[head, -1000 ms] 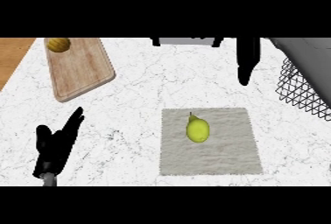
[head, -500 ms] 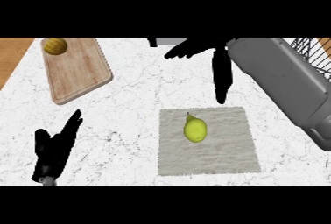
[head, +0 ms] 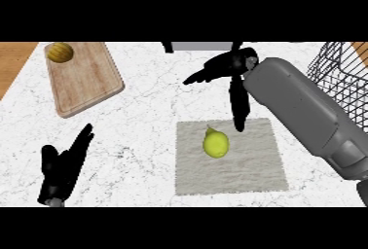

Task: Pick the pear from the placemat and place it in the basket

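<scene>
A yellow-green pear (head: 215, 144) lies on the grey placemat (head: 229, 170), stem toward the far side. My right hand (head: 233, 73) hangs over the mat's far edge, open, straight fingers out to the left and thumb pointing down toward the pear's right side, a short gap from it. Behind the hand, the grey forearm (head: 305, 112) runs to the lower right. The black wire basket (head: 343, 73) stands at the right edge, partly hidden by that forearm. My left hand (head: 63, 168) rests open at the lower left, fingers up.
A wooden cutting board (head: 86, 85) lies at the far left with a round yellowish fruit (head: 60, 52) on its far end. A strip of wood (head: 14, 61) shows past the white marble counter's left edge.
The right arm has swung in from the right, and its hand has come nearer and lower toward the pear. The pear and the left hand have stayed put.
</scene>
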Robot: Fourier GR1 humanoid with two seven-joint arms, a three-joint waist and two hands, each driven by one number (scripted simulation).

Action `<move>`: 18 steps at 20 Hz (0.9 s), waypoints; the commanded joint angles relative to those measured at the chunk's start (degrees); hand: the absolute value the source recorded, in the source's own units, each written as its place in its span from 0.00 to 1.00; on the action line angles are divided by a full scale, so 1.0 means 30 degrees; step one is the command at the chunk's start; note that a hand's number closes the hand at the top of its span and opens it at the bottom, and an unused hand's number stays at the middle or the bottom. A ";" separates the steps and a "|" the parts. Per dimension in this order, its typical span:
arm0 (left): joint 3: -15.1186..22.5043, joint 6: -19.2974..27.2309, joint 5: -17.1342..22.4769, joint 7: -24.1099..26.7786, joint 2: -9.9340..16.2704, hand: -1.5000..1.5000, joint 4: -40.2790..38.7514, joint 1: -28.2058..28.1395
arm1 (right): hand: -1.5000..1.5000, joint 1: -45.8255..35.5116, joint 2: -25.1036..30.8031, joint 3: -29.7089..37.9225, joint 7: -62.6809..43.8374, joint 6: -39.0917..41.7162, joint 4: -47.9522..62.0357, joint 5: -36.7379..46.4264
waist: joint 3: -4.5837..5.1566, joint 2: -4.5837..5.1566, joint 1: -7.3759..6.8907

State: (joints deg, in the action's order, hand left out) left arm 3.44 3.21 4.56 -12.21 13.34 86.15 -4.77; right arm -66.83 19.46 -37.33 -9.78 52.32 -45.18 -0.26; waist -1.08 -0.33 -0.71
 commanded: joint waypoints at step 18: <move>-0.0307 -0.0122 0.0003 -0.2137 -0.0180 0.50 -0.0534 -0.0812 | 0.00 0.3713 -0.1293 -0.0299 0.1812 -0.2308 -0.1341 0.3633 | 0.0352 0.0093 0.0273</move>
State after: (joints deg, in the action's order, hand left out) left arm 1.71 1.52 5.33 -13.88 13.92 87.47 -6.17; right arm -58.36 15.14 -37.75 -5.08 45.39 -46.83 9.02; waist -0.95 -0.45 -0.33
